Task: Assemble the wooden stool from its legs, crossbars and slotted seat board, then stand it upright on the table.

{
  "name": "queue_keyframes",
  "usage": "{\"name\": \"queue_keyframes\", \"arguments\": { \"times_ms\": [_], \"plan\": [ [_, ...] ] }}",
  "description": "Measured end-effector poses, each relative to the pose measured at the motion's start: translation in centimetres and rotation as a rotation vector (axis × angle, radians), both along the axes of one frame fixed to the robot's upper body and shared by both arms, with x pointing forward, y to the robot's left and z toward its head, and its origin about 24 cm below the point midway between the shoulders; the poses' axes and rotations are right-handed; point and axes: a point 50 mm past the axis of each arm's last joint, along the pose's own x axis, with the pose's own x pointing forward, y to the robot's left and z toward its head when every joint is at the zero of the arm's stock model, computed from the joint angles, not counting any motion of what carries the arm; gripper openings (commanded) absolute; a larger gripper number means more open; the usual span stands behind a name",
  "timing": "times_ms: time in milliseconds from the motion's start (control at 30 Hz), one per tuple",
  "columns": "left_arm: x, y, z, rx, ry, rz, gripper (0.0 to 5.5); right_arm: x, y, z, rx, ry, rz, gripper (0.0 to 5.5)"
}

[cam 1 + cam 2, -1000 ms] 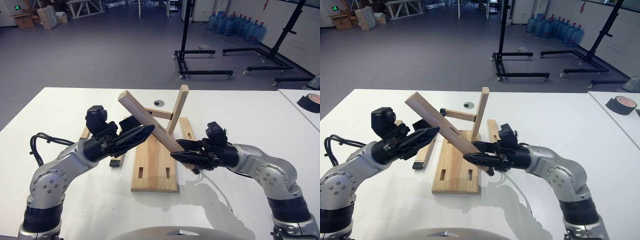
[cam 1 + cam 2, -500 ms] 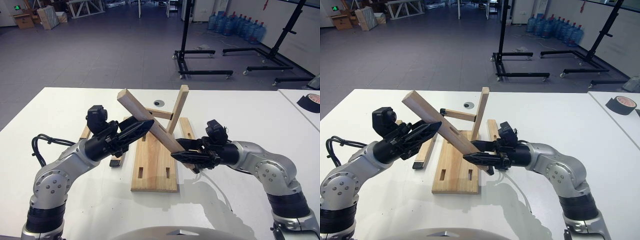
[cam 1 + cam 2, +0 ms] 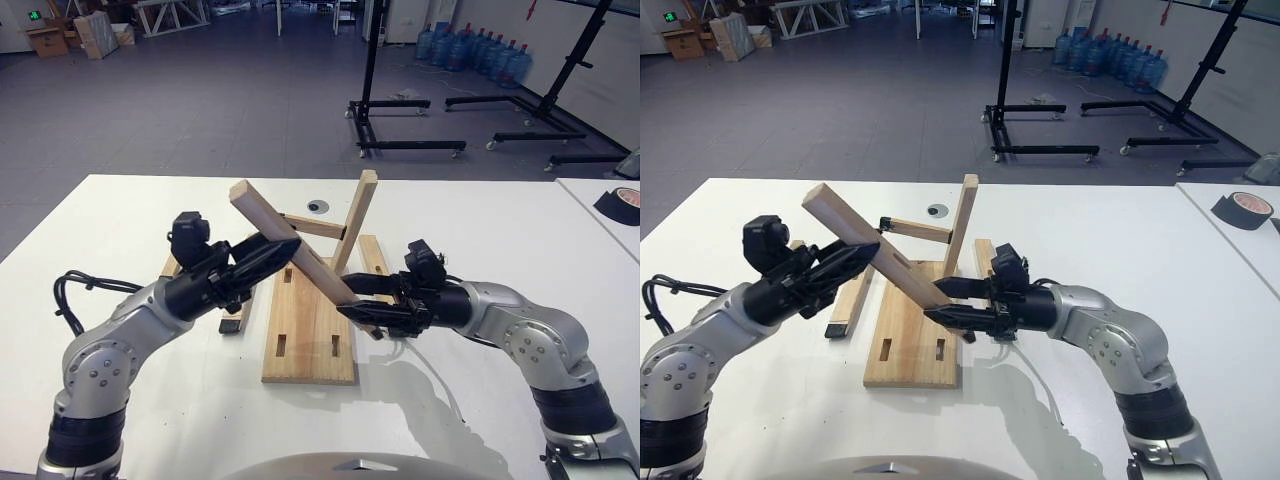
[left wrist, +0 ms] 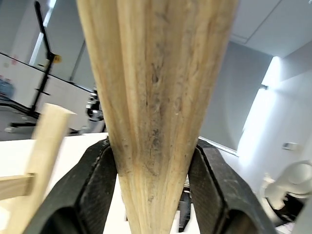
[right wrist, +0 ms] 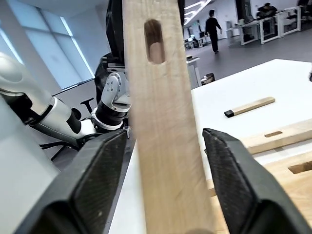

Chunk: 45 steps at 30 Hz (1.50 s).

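From the head cameras, the flat, pale wooden slotted seat board (image 3: 308,335) lies on the white bench (image 3: 480,215) with its slots facing up. A long, slanted wooden leg (image 3: 262,215) is held in the air above the board, its low end over the board's right edge and its high end beyond the board's far left corner. The black left end effector (image 3: 292,250) is clamped on the leg's middle, above the board's far left part. The black right end effector (image 3: 350,297) grips the leg's low end at the board's right edge. At the board's far end an upright wooden leg (image 3: 358,215) stands slightly tilted, and a short wooden crossbar (image 3: 312,227) juts from it to the left. A wooden bar with a black end (image 3: 847,300) lies flat just beside the board's left edge. A wooden strip (image 3: 374,258) lies along its right edge.

In the left wrist view, the slanted leg (image 4: 156,97) runs between two black fingers (image 4: 95,185), both pressed against its sides.

In the right wrist view, the same leg (image 5: 163,146), with an oval hole (image 5: 154,34) in its face, sits between textured black fingers (image 5: 100,185) closed on its sides. The seat board (image 5: 287,170) lies behind it, and the bar (image 5: 249,106) lies beyond the board.
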Motion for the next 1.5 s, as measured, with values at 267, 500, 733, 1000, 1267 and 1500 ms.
{"name": "queue_keyframes", "arguments": {
  "times_ms": [267, 500, 733, 1000, 1267, 1500],
  "plan": [
    [1.6, 6.2, 2.0, 0.125, -0.106, 0.263, 2.02, 1.3, -0.4, -2.4, -0.304, -0.127, -0.186, 3.71],
    [1.3, 6.8, 2.0, 0.169, -0.115, 0.304, 2.02, 0.8, 1.8, -5.5, -0.627, -0.343, -0.124, 3.71],
    [0.5, 5.8, 0.6, 0.232, -0.082, 0.304, 2.02, 0.8, 1.4, -6.0, -0.841, -0.461, -0.044, 3.71],
    [0.5, 5.6, 0.0, 0.250, -0.082, 0.338, 2.02, 0.9, 2.0, -5.6, -0.909, -0.613, 0.058, 3.71],
    [0.6, 5.0, -0.7, 0.256, -0.080, 0.335, 2.02, 1.2, 2.5, -5.1, -0.974, -0.731, 0.111, 3.71],
    [1.6, 4.6, -1.2, 0.265, -0.079, 0.295, 2.02, 0.6, 2.3, -5.0, -1.029, -0.819, 0.203, 3.71]
  ]
}}
